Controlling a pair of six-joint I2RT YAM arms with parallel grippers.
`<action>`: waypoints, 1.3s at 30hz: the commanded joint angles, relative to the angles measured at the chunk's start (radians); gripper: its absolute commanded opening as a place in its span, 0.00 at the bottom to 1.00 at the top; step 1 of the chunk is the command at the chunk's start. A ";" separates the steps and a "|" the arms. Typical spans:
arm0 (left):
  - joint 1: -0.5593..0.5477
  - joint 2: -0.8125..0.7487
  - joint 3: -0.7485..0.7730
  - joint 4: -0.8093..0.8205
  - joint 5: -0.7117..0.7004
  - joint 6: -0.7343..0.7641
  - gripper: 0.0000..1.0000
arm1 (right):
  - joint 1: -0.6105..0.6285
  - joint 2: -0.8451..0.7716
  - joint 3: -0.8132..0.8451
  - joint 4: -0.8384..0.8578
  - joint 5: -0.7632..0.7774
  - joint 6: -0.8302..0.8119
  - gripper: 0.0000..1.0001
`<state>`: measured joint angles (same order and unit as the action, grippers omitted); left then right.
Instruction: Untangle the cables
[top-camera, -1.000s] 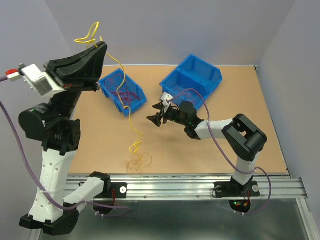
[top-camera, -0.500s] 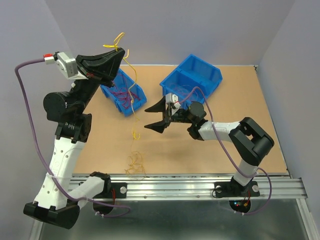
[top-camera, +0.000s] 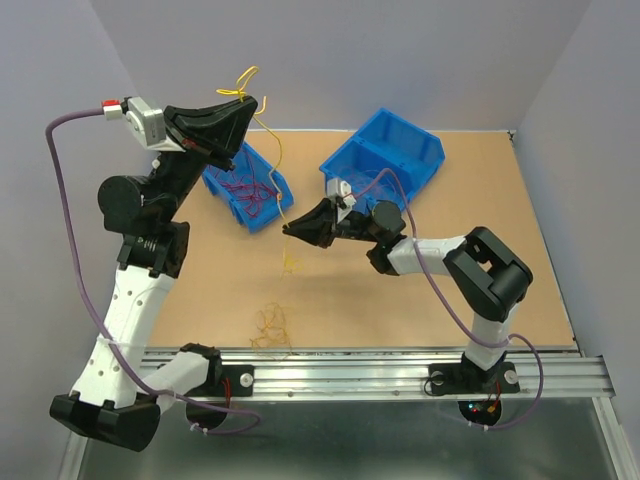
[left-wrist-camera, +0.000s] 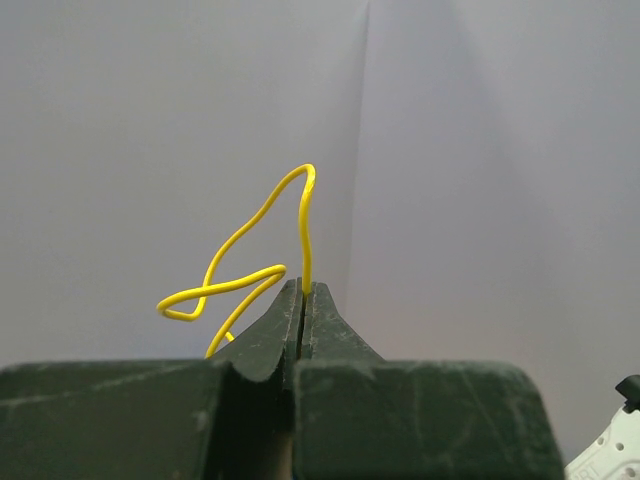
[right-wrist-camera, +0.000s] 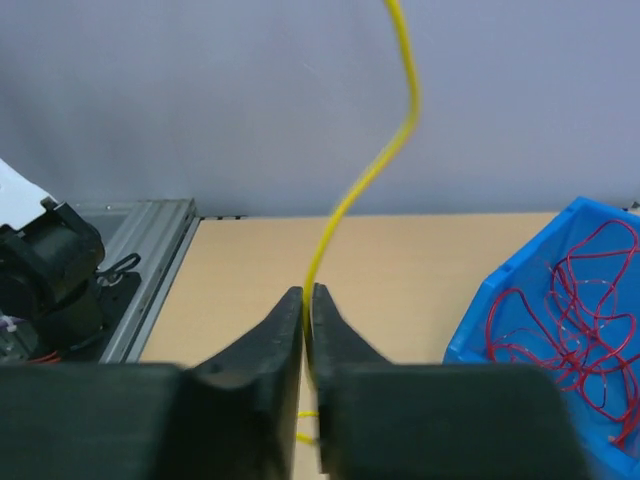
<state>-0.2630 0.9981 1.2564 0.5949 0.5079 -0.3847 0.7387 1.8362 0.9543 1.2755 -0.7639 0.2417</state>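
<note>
I work in a robotics lab test cell. Plain grey walls (top-camera: 400, 60) box in my tan board table (top-camera: 520, 180). My bases are bolted to an aluminium rail (top-camera: 340, 378) along its near edge, and blue plastic parts bins (top-camera: 420, 150) sit at the far side.

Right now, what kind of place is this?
Likely a robotics lab workcell: an aluminium mounting rail, a brown tabletop boxed in by plain walls, a blue bin of red wires.

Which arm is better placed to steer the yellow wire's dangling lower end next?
Probably the right: the right pincer is shut on the yellow wire low down, near that end. The left pincer grips its top, high up.
</note>
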 joint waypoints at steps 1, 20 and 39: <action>-0.005 0.002 0.008 0.059 0.014 0.000 0.00 | 0.002 -0.009 0.043 0.074 -0.037 0.024 0.02; -0.189 0.476 -0.080 -0.313 -0.039 0.506 0.00 | 0.010 -0.417 -0.146 0.081 -0.065 -0.002 0.00; -0.312 0.143 -0.465 -0.239 0.590 0.604 0.00 | -0.007 -0.670 -0.354 0.071 0.583 -0.202 0.01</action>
<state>-0.5743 1.1831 0.8291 0.2905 0.8597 0.1974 0.7391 1.2095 0.6292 1.2995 -0.3233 0.0776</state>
